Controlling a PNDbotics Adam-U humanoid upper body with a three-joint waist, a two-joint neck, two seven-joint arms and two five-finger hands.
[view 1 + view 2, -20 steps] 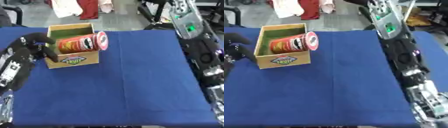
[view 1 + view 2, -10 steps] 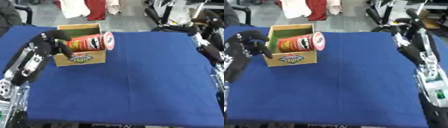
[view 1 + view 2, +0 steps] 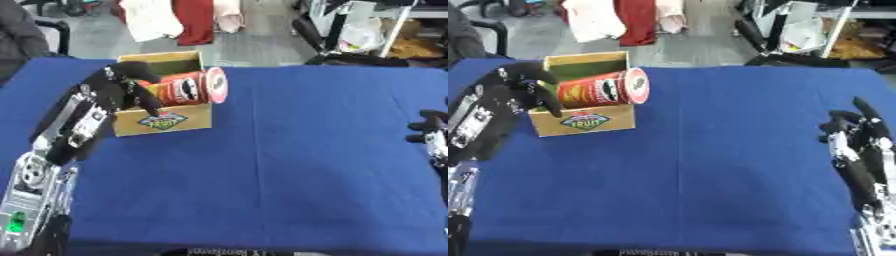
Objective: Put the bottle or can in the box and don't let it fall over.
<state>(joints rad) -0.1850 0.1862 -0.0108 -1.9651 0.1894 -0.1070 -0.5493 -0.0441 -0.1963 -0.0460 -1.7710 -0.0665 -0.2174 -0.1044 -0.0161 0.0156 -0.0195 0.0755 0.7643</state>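
Observation:
A red chip can lies tilted on its side across the top of an open cardboard box, with its white lid end sticking out past the box's right wall. My left hand is open near the can's bottom end at the box's left side. My right hand hangs above the blue table near the right edge, fingers relaxed and holding nothing.
The blue cloth table stretches wide in front of and right of the box. Clothes hang beyond the far edge, with chair legs and a white bag at the back right.
The camera has tilted, shifting the whole picture. My right arm has dropped from high at the back right down to the table's right edge. The can stays tilted on the box.

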